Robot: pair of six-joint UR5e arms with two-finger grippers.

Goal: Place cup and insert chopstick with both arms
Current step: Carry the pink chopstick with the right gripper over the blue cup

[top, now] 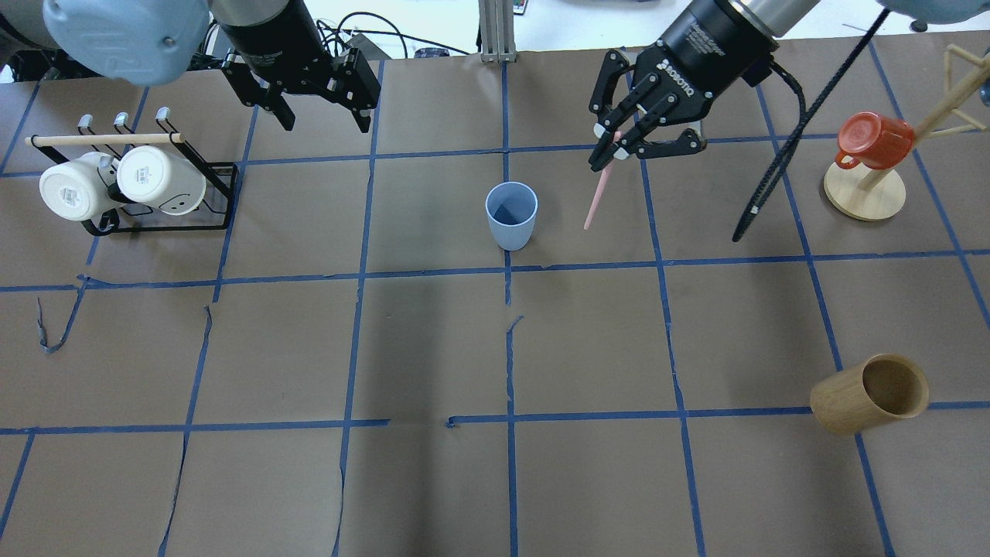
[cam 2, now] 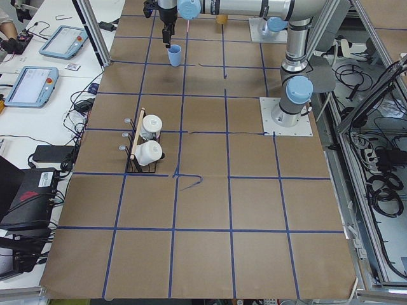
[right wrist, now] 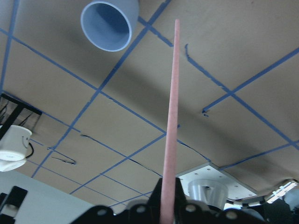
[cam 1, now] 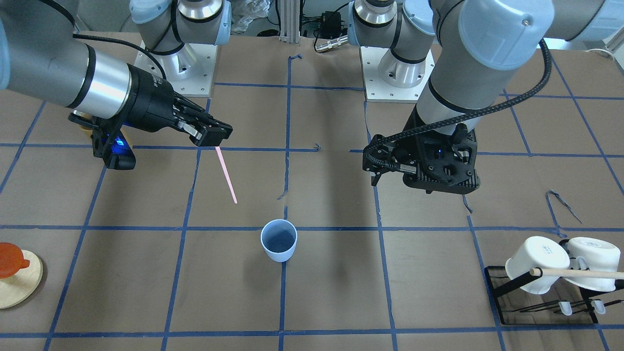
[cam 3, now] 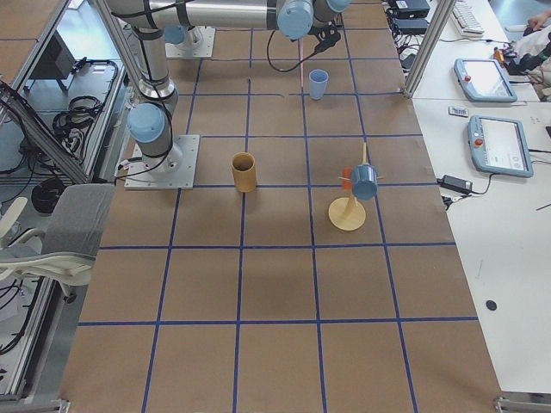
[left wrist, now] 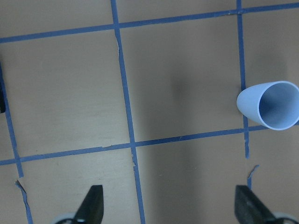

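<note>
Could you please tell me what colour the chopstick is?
The chopstick is pale pink, clearest in the right wrist view.

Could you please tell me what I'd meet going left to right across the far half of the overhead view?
White mugs, left gripper, cup, chopstick, red mug.

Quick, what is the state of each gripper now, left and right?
Left gripper: open, holding nothing.
Right gripper: closed on the chopstick.

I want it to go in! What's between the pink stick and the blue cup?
Nothing; the overhead view shows only bare brown table between the chopstick and the cup.
</note>
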